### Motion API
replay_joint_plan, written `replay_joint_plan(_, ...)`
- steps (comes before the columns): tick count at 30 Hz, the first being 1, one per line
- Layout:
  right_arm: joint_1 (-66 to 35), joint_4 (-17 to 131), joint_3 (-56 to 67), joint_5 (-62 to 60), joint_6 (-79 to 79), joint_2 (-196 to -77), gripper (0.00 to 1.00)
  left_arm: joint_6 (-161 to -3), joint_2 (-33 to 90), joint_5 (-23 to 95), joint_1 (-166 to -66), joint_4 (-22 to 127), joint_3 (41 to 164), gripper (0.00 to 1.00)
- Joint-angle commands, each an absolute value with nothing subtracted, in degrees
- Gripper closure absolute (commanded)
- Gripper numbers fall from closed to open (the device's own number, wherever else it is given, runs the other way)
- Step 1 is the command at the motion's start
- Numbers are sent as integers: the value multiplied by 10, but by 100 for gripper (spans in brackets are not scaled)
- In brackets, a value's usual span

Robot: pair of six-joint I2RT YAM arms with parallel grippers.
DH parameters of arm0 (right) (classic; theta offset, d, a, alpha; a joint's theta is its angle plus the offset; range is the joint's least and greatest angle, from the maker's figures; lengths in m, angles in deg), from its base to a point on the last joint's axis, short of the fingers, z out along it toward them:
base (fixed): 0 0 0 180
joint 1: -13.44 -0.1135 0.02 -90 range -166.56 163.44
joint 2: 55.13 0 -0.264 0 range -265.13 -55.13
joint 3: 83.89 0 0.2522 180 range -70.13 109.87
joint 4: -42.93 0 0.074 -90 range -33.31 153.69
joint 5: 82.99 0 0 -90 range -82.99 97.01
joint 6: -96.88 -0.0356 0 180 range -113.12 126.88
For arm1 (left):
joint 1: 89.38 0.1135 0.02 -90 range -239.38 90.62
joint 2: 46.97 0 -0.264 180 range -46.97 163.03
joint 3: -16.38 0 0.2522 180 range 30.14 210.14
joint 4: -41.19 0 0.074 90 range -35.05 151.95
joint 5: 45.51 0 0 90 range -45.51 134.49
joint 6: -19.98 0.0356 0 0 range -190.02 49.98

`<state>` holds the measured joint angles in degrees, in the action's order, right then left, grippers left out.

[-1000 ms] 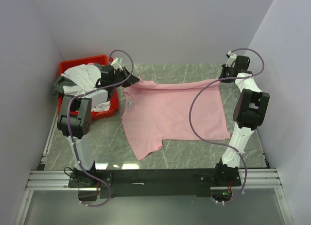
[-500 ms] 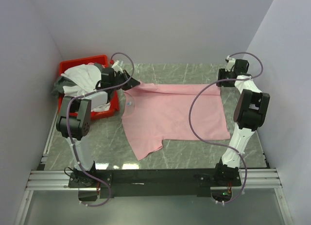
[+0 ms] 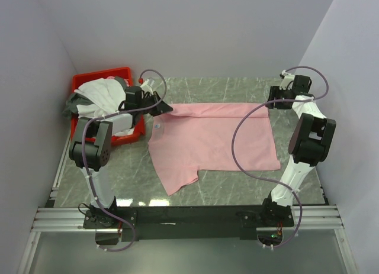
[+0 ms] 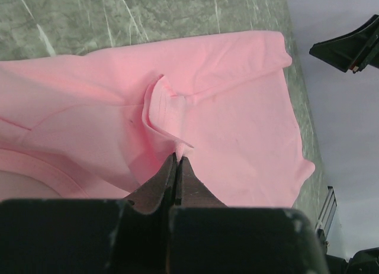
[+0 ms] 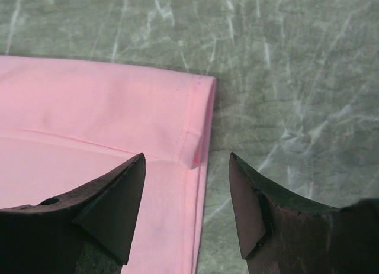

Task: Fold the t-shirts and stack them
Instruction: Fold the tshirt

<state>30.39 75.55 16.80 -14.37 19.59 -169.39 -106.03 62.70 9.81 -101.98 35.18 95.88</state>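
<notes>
Pink t-shirt lies spread on the marble table, its far edge turned over in 1 narrow fold from side to side. Left gripper has its jaws pressed together on a puckered ridge of pink cloth near the collar, at the fold's left end. Right gripper stands open and holds nothing, its 2 fingers either side of the folded right corner. Red bin at far left holds a heap of white and grey tees. Neck label is too small to read.
</notes>
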Motion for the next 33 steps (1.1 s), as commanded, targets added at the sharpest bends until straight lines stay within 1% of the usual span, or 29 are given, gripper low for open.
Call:
replay_joint_plan(1,313,762,157,-202,204,-1665,35,-1042,602,84,-1027,349,959,99)
replay_joint_plan(8,315,765,140,-217,207,-1666,34,-1030,597,95,-1031,369,955,99)
replay_joint_plan(11,315,764,134,-222,209,-1662,34,-1023,596,100,-1034,389,957,96)
replay_joint_plan(12,315,763,133,-224,209,-1660,34,-1015,596,99,-1034,400,959,86)
replay_joint_plan(15,315,765,128,-230,209,-1649,34,-984,587,99,-1040,456,967,68)
replay_joint_plan(17,316,763,122,-232,207,-1645,34,-964,552,117,-1048,487,956,61)
replay_joint_plan(18,315,763,120,-233,209,-1641,34,-940,534,131,-1052,497,953,55)
replay_joint_plan(19,316,763,118,-236,209,-1636,34,-926,496,151,-1065,504,948,52)
replay_joint_plan(22,317,759,111,-239,209,-1626,34,-878,438,181,-1083,528,960,40)
replay_joint_plan(24,317,760,109,-244,207,-1622,34,-859,447,189,-1082,548,979,33)
replay_joint_plan(27,317,765,103,-252,210,-1616,34,-819,510,181,-1074,641,1069,32)
replay_joint_plan(28,317,766,97,-260,213,-1611,33,-807,563,166,-1070,698,1123,27)
replay_joint_plan(30,318,775,91,-270,225,-1598,33,-785,622,154,-1071,733,1164,24)
replay_joint_plan(33,320,785,75,-289,243,-1581,33,-760,659,182,-1083,775,1214,24)
